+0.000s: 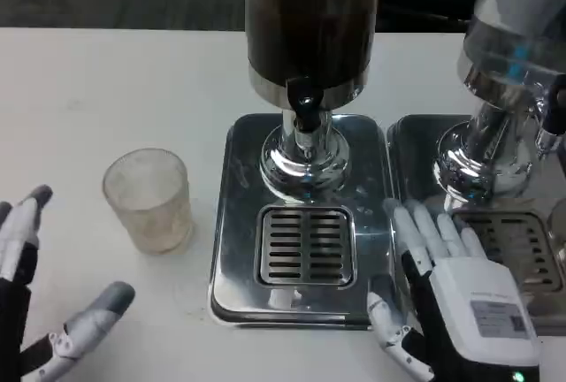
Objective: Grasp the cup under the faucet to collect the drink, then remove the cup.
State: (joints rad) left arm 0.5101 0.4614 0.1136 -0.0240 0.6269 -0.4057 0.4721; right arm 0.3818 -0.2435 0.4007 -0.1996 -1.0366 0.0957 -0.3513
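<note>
While fingers spread, left hand [35, 311] holds nothing beside cup [148, 199].

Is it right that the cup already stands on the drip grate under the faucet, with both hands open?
Not quite. In the head view the cup stands on the table left of the tray, not on the grate. Both the left hand and right hand are open.

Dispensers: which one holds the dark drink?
The middle dispenser, on the tray with the central drip grate. The right dispenser looks clear and bluish.
</note>
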